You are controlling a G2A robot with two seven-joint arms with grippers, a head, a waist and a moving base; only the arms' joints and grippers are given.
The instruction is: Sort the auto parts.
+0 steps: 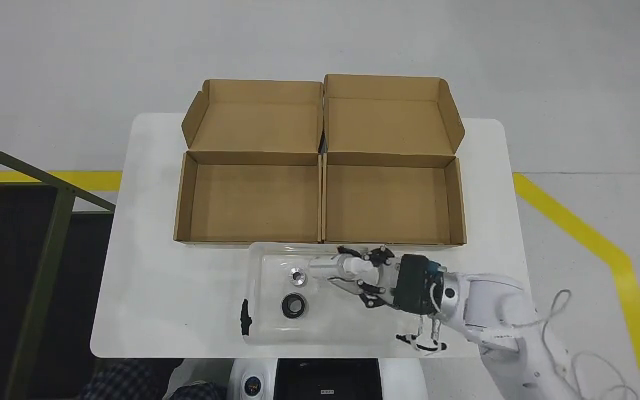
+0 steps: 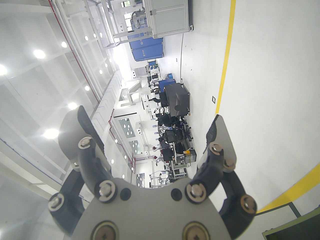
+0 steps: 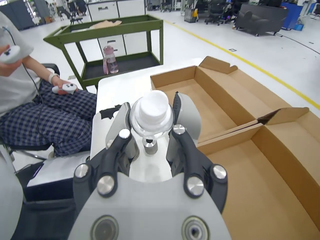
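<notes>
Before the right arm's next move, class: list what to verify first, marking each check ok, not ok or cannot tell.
1. Right gripper shut on the white round plastic part: ok.
2. Nearer brown cardboard box open: ok.
3. Left gripper open, holding nothing: ok.
4. Black ring and small silver metal part lie apart from the right gripper: ok.
5. Which box suits the white part: cannot tell.

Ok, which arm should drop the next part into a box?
Right. The right end effector is shut on the white part, close to the cardboard boxes. The left end effector is open, empty and faces the room.
</notes>
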